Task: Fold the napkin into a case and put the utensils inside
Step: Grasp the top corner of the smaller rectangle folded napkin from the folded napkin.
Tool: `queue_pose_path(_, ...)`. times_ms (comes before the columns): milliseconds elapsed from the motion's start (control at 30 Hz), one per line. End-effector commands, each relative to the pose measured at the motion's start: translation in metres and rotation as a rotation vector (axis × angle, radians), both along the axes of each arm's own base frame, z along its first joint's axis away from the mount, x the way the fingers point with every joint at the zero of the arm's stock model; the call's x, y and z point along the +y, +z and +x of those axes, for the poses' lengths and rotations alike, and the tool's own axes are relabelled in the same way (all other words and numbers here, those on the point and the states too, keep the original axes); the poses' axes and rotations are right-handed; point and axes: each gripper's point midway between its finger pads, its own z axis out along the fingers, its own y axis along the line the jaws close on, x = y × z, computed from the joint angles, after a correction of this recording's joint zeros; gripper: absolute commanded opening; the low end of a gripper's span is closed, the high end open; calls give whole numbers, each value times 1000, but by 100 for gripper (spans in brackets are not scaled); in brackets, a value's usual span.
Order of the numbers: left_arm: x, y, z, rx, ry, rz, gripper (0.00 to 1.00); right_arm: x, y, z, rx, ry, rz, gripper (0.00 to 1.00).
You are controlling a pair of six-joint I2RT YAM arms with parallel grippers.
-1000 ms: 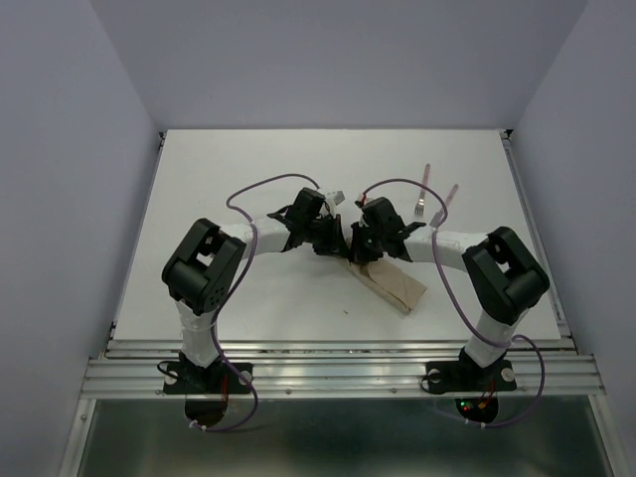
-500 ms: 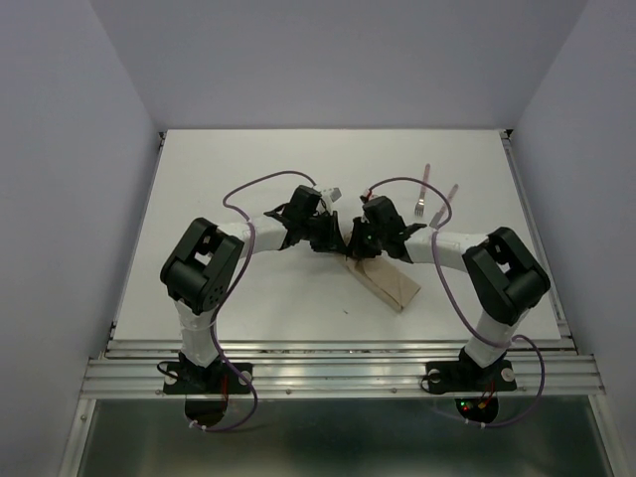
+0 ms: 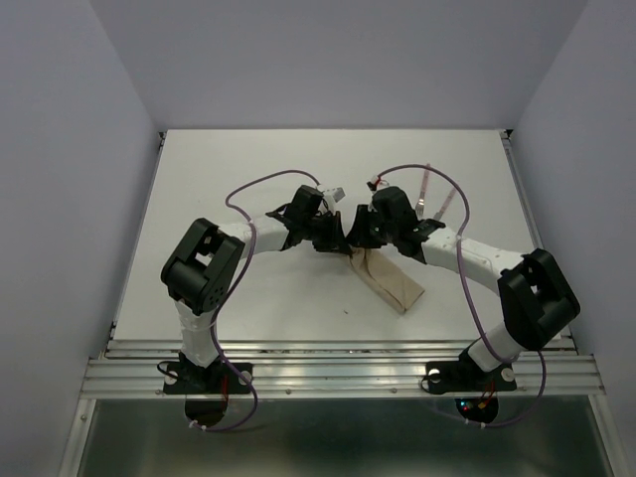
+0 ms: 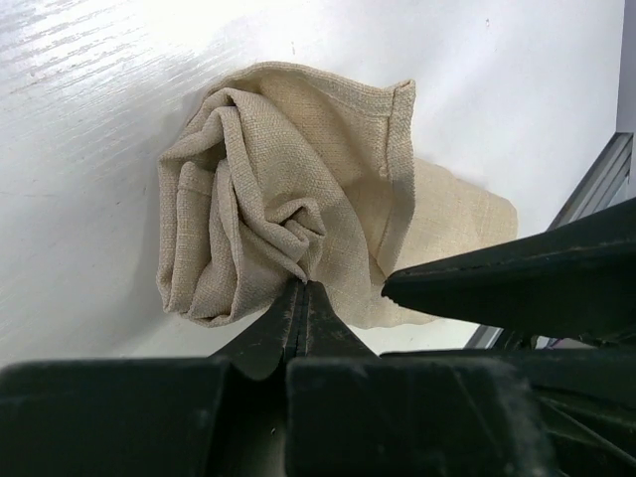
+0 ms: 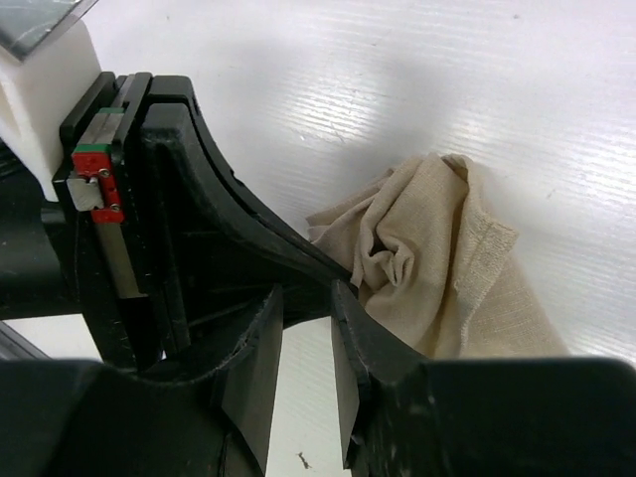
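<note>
The tan napkin (image 3: 390, 283) lies as a narrow folded strip on the white table, with its far end bunched up (image 4: 283, 189). My left gripper (image 4: 301, 288) is shut on a fold of that bunched end, and in the top view it (image 3: 336, 242) sits at the strip's far tip. My right gripper (image 5: 306, 296) stands open right beside it, with bare table between its fingers and the cloth (image 5: 447, 258) just off its right finger. The utensils (image 3: 443, 203) show as pinkish handles behind the right arm, one with a metal fork head in view.
The two wrists nearly touch over the table's middle; the right finger (image 4: 517, 278) crosses the left wrist view. Purple cables (image 3: 260, 186) arch above both arms. The metal rail (image 3: 338, 363) runs along the near edge.
My right gripper has opened and let go of the napkin, and the right arm has stretched out, its elbow swinging right. The left gripper stays shut on the cloth.
</note>
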Motion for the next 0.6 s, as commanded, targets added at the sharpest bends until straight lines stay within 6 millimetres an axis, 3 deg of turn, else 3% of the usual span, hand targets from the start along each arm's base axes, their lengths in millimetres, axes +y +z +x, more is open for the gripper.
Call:
queue_pose_path(0, -8, 26, 5, -67, -32, -50, 0, -4, 17, 10, -65, -41, -13, 32)
queue_pose_path(133, -8, 27, 5, -73, -36, -48, 0, -21, 19, 17, -103, -109, -77, 31)
queue_pose_path(300, -6, 27, 6, -76, -36, -44, 0, -50, -4, 30, -71, -174, -167, 39)
queue_pose_path(567, -4, 29, 8, -81, -37, -46, 0, -58, -22, 41, -36, -184, -198, 45)
